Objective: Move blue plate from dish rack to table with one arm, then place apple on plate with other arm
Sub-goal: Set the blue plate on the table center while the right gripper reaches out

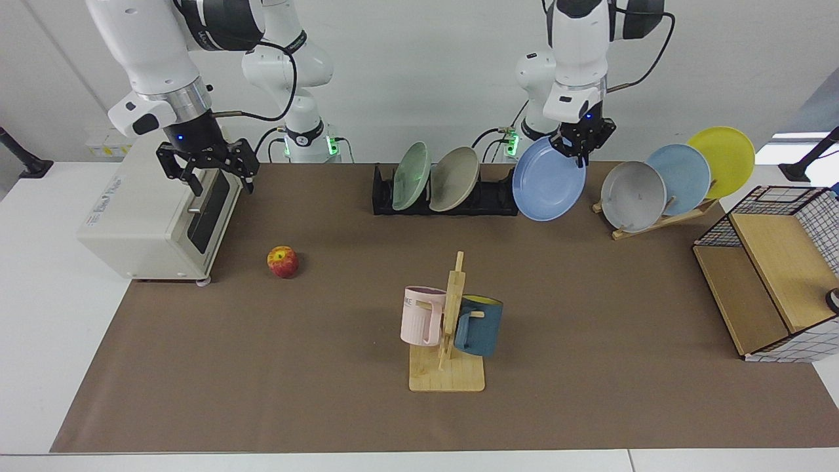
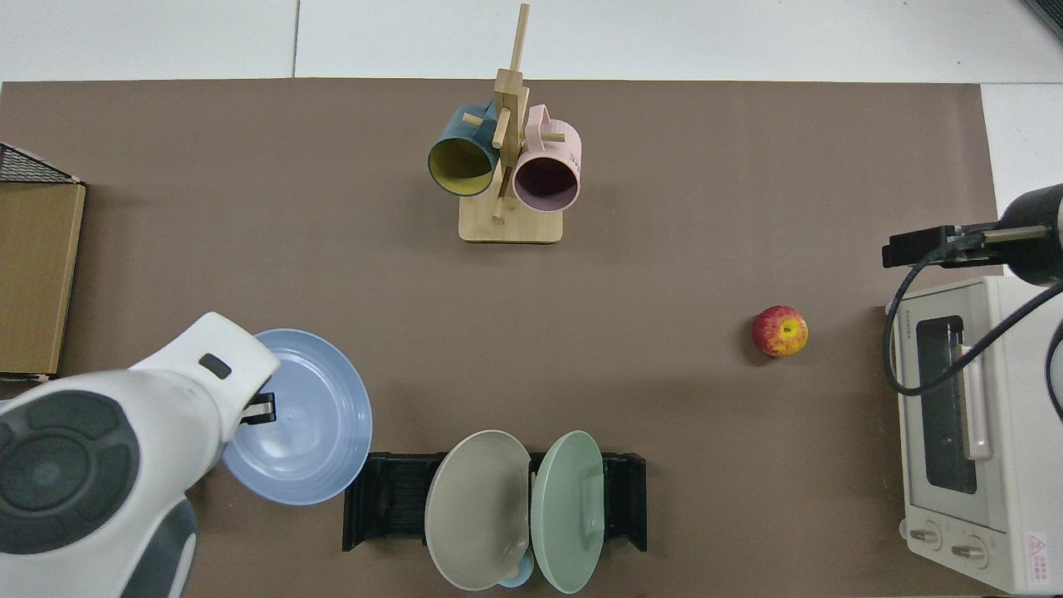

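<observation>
The blue plate (image 1: pixel 548 179) (image 2: pixel 311 415) hangs tilted in the air, clear of the black dish rack (image 1: pixel 488 198) (image 2: pixel 386 500) and off its end. My left gripper (image 1: pixel 581 152) (image 2: pixel 259 409) is shut on the plate's upper rim. The rack holds a green plate (image 1: pixel 411 176) and a beige plate (image 1: pixel 454 178). The red and yellow apple (image 1: pixel 282 261) (image 2: pixel 780 330) lies on the brown mat of the table (image 1: pixel 262 367). My right gripper (image 1: pixel 206 172) waits open above the toaster oven, apart from the apple.
A white toaster oven (image 1: pixel 157 216) stands beside the apple. A wooden mug tree (image 1: pixel 448 328) with a pink and a dark blue mug stands mid-table. A slanted wooden rack (image 1: pixel 662 219) holds grey, pale blue and yellow plates. A wire and wood shelf (image 1: pixel 770 288) sits at the table's end.
</observation>
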Robot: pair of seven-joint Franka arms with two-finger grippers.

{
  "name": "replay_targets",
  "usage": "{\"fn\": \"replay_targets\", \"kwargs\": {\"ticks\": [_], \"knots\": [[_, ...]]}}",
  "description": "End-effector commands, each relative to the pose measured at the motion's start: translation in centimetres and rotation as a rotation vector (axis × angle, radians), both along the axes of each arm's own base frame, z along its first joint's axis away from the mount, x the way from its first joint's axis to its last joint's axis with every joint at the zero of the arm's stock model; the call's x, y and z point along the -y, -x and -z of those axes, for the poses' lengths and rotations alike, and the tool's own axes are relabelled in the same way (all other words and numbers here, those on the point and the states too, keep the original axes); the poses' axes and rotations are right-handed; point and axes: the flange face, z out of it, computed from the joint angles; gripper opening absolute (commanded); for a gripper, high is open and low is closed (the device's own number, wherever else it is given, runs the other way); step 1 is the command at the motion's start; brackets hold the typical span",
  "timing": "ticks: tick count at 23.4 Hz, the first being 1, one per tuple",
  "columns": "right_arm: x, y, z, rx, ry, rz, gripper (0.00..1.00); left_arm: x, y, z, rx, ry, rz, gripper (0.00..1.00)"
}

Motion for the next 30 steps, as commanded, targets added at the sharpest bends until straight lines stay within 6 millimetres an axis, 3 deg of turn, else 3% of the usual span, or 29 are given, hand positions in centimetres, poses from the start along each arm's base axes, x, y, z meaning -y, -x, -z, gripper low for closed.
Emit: {"fn": "replay_targets", "kwargs": {"ticks": [1,5,7,11,13,15,20,23,30], "knots": [[-1.0,-0.1,3.3,-0.001,0.002,-0.028,1.00,0.6,-3.6,2.7,0.016,0.222,-0.140,0.00],[-2.1,-0.2,8.0,-0.017,0.005,-0.048,1.00,1.8,-4.1,4.6,0.020,0.367,-0.179,0.00],[-2.0,-0.3,10.3,-0.055,0.006,-0.051,1.00,2.9,-5.4,7.3,0.017,0.413,-0.181,0.00],[-1.9,-1.0,15.2,-0.098,0.007,-0.042,1.00,5.8,-6.6,10.4,0.022,0.491,-0.171,0.00],[-1.9,-1.1,17.4,-0.095,0.008,-0.043,1.00,8.8,-6.7,13.8,-0.008,0.507,-0.151,0.00],[-1.9,-1.2,18.9,-0.090,0.008,-0.038,1.00,10.1,-7.0,16.6,0.005,0.526,-0.159,0.00],[-2.7,-0.7,22.6,-0.132,0.015,-0.054,1.00,11.4,-7.1,18.9,0.003,0.541,-0.156,0.00],[-2.8,-0.2,24.6,-0.135,0.017,-0.057,1.00,12.3,-6.2,20.3,0.006,0.541,-0.141,0.00],[-2.5,-0.3,28.0,-0.151,0.027,-0.061,1.00,12.7,-5.6,20.8,0.008,0.542,-0.156,0.00]]}}
